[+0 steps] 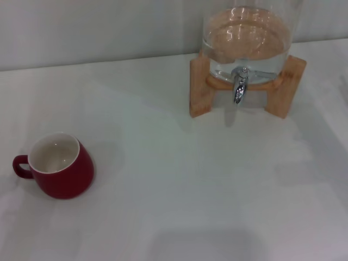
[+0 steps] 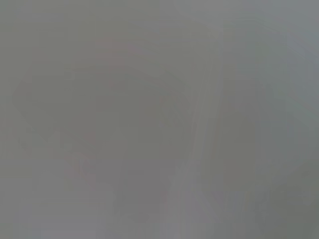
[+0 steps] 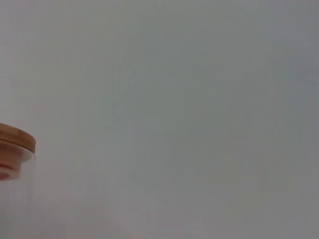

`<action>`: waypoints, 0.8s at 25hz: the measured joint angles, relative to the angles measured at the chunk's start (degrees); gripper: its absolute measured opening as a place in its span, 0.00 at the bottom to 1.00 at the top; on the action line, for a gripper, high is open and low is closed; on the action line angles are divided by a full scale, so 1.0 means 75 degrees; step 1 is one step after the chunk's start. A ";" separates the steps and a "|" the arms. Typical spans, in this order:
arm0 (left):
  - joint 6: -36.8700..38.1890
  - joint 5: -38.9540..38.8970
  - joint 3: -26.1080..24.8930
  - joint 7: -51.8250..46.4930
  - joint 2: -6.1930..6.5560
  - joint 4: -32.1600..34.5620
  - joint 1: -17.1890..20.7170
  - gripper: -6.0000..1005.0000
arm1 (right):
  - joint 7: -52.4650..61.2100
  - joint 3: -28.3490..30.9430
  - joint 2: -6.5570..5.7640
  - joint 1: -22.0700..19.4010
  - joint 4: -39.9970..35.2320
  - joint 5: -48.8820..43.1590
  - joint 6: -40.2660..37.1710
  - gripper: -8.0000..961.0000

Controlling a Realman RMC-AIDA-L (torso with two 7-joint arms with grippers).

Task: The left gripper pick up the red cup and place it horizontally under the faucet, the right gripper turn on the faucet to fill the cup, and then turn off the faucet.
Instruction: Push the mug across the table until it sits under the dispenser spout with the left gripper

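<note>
The red cup [image 1: 60, 166] stands upright at the lower left of the head frame, handle pointing left, well apart from the faucet [image 1: 240, 87] at upper right under the glass dispenser [image 1: 247, 38]. Neither gripper appears in any view, so their fingers' state cannot be told; the cup's side suggests the left arm is nearer.

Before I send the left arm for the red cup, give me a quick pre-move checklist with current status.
1. The red cup upright on the table, mouth up: ok.
2. Cup handle free, pointing to the robot's left: ok.
3. Space under the faucet free for the cup: ok.
4. Faucet not running, no stream visible: ok.
5. Glass dispenser seated on its wooden stand, holding water: ok.
6. Left gripper and right gripper positions: right above the table, left cannot tell; fingers' state cannot tell for either, neither appears in any view.
</note>
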 joint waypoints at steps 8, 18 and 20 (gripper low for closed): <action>-0.0145 0.0015 0.0347 0.0020 -0.0005 0.0083 0.0499 0.88 | -0.0002 0.0000 -0.0057 0.0154 0.0015 0.0001 -0.0163 0.63; -0.0136 0.0073 0.0374 0.0025 -0.0023 0.0425 0.0669 0.88 | -0.0002 -0.0011 -0.0129 0.0328 0.0031 -0.0031 -0.0257 0.63; -0.0118 0.0150 0.0375 0.0025 -0.0018 0.0497 0.0645 0.88 | -0.0001 -0.0011 -0.0131 0.0345 0.0033 -0.0034 -0.0257 0.63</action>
